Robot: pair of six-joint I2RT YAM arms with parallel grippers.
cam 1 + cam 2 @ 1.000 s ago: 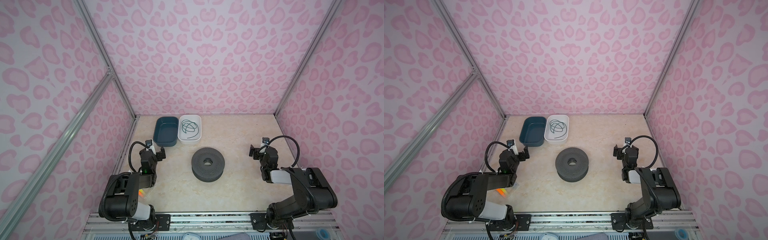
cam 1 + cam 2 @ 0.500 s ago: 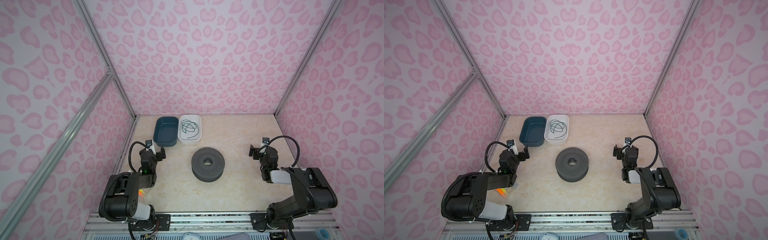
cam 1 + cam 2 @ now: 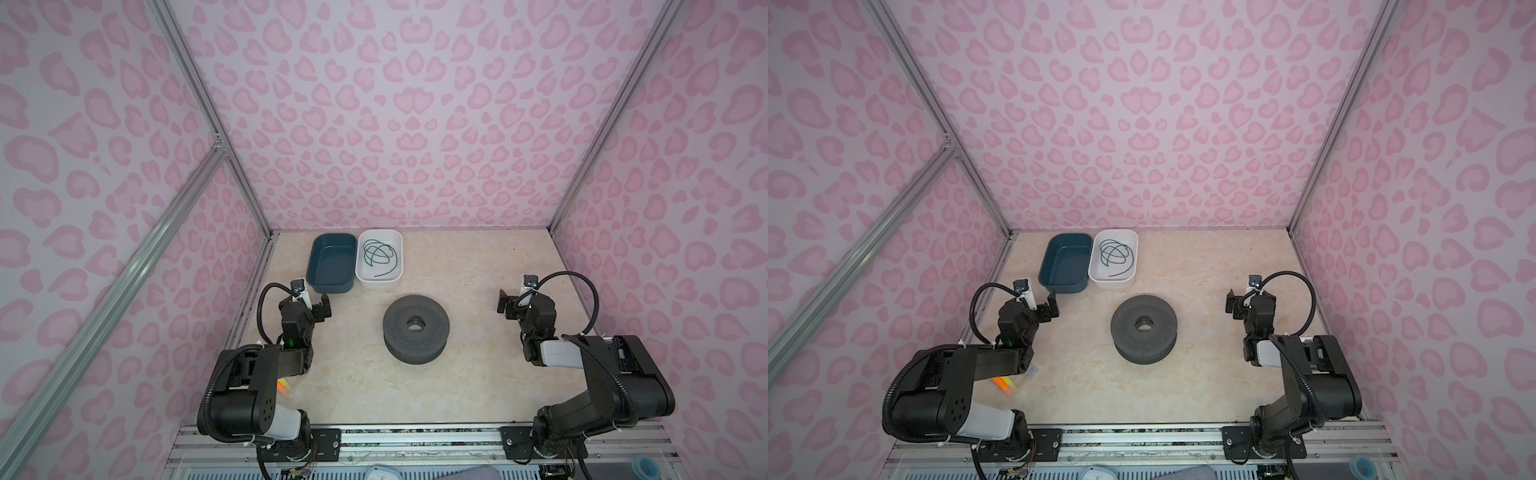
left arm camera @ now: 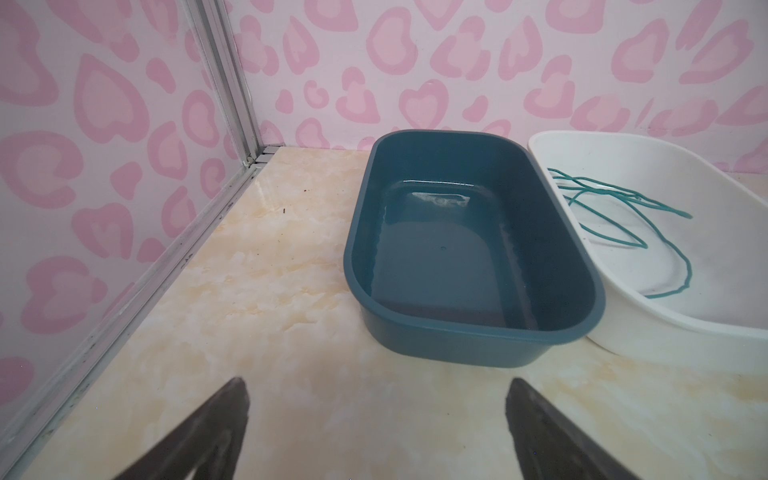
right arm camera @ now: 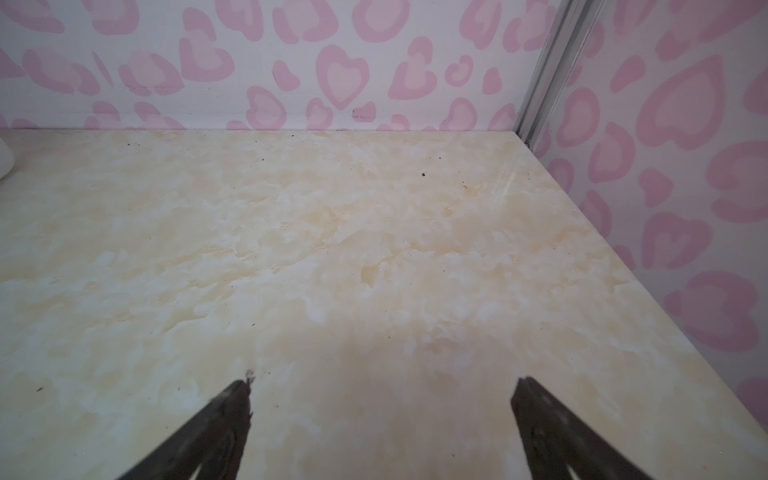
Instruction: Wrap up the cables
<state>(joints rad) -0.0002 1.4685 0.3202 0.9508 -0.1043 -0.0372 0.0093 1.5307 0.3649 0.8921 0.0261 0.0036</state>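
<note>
Left wrist view is showing the dark green cable lying in loose, crossing loops inside the white tub, one end trailing toward the tub's near wall. Both top views are showing it the same way, with nothing touching it. Blue tub is sitting right against the white tub's left side. Grey perforated spool is lying flat on the table, apart from the white tub on its robot-facing side. Left gripper is pointing at the blue tub, near-left of the white tub, jaws spread wide, holding nothing. Right gripper is sitting well to the white tub's right over bare table, jaws likewise wide, gripping nothing.
</note>
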